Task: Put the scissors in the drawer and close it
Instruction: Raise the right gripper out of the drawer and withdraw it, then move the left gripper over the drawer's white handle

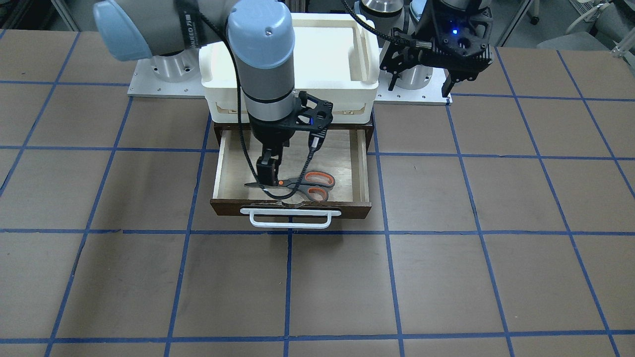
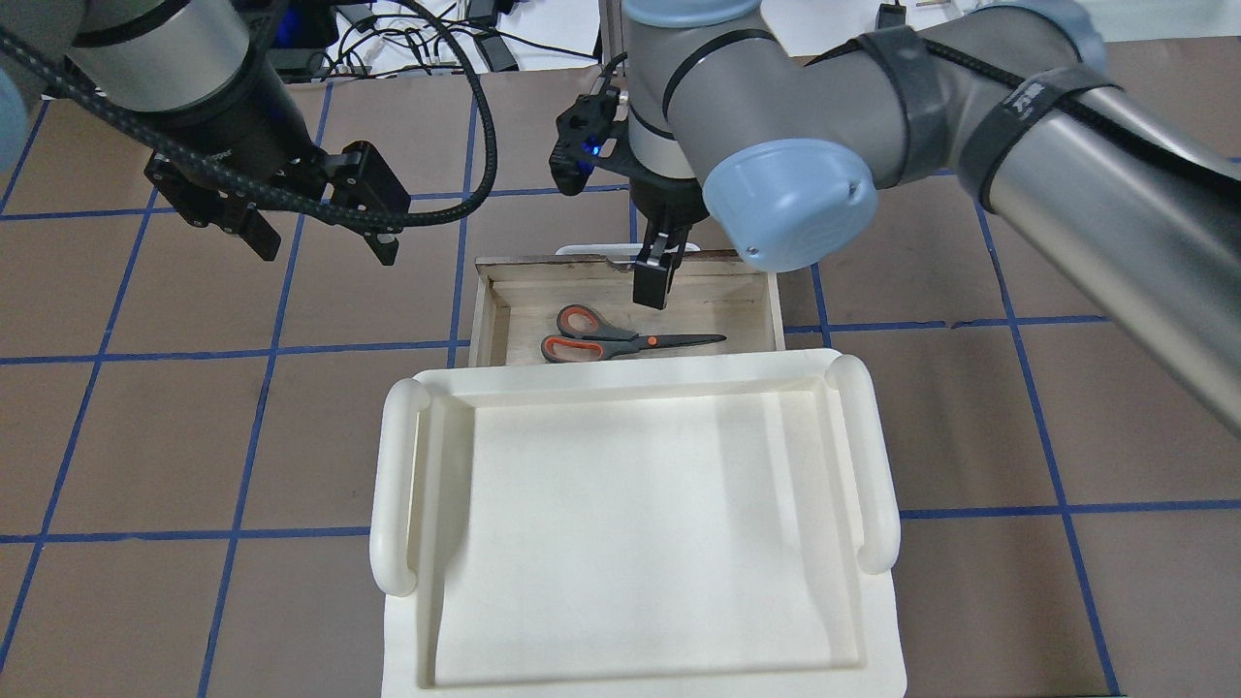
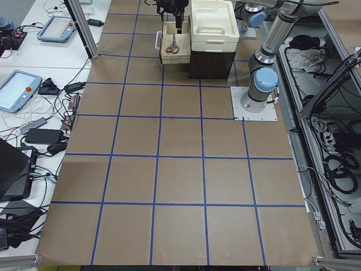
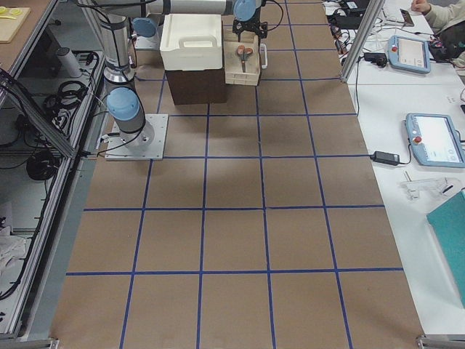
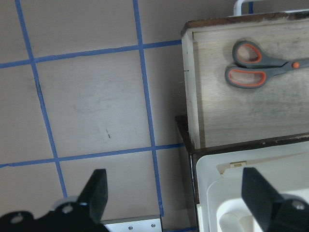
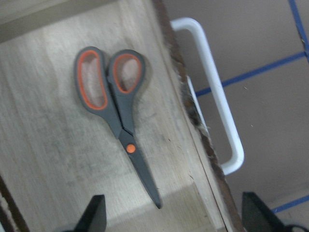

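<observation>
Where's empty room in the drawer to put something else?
The bare floor between the scissors and the drawer's back, by the tray. The front is crowded: scissors there, right fingers above the blades.

You'll see the scissors with grey handles lined in orange, an orange pivot dot and dark blades. Your drawer is dark brown outside, pale plywood inside, its handle white. The tray is cream-white. The table is brown, gridded with blue tape. Your 2 grippers, the left gripper and the right gripper, are black.
</observation>
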`<state>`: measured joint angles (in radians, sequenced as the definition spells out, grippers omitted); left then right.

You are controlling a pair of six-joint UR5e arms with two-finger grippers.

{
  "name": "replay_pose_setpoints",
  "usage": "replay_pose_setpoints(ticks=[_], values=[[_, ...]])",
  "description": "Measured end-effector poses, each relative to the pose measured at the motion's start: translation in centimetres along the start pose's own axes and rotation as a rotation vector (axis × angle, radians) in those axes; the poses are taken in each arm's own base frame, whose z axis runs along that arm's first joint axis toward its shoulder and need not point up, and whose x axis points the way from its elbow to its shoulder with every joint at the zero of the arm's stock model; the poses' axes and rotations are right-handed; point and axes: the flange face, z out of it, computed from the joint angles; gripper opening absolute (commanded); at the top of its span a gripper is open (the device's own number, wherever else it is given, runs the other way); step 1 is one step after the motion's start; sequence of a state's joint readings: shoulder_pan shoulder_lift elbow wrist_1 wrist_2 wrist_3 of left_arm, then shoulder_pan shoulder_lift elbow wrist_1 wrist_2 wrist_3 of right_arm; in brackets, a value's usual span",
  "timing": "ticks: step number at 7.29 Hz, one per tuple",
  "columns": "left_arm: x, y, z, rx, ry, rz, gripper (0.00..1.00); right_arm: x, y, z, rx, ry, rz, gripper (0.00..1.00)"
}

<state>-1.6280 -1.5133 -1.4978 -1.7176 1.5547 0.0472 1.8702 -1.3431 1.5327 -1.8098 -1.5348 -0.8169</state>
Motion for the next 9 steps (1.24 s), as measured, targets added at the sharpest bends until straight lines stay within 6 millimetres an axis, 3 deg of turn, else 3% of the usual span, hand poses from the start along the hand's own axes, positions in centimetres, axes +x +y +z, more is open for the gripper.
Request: replay_pose_setpoints(ticks=[2,3,5,9], values=[[-0.1,-2.2,0.8,0.041,0.0,-0.009,1.0,6.9,5.9,-1.9,0.021,0.022,0.364,1.0],[0.0,-3.9,1.5,0.067,0.001,-0.025,1.0,8.4,8.6,-3.6,0.03,0.04,0.531,1.0],[1.1,-6.9,3.3,0.09,0.003,-0.054,1.0,7.6,11.5,-6.9,0.033,0.038,0.805,1.0],[5.0,-13.7,7.2,0.146,0.015,-0.104,1.0,4.9,13.4,-9.1,-0.017,0.005,1.048,1.0]])
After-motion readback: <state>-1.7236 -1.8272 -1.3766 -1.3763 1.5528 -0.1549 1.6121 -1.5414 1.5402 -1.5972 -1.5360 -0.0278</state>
